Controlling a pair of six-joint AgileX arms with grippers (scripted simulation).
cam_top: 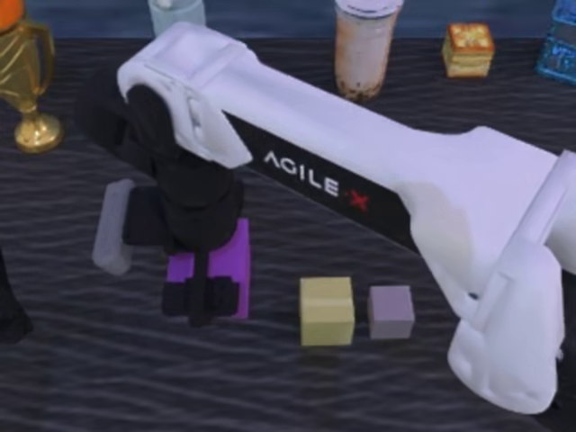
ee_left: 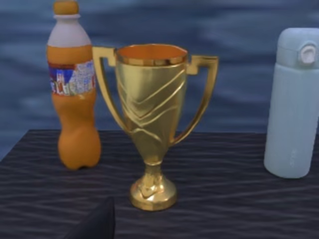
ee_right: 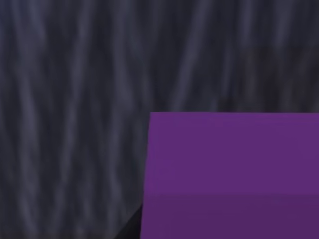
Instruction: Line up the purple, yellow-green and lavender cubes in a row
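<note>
My right gripper (cam_top: 200, 301) sits down over the purple cube (cam_top: 232, 270), fingers closed on its sides as far as I can judge. The yellow-green cube (cam_top: 327, 310) and lavender cube (cam_top: 391, 311) stand side by side off toward the table's right of it. I judge the purple one is being placed; next I'd bring it forward and down in line with the other two, then release and lift straight up.

We see 3 cubes: a vivid purple cube (cam_top: 229, 261), a pale yellow-green cube (cam_top: 327, 310) and a greyish lavender cube (cam_top: 391, 311). Our table (cam_top: 270, 387) is dark charcoal with wavy grey streaks. The trophy (ee_left: 152, 119) gleams gold, the bottle (ee_left: 75, 94) is orange with a white shoulder, and the flask (ee_left: 294, 104) is pale blue.
</note>
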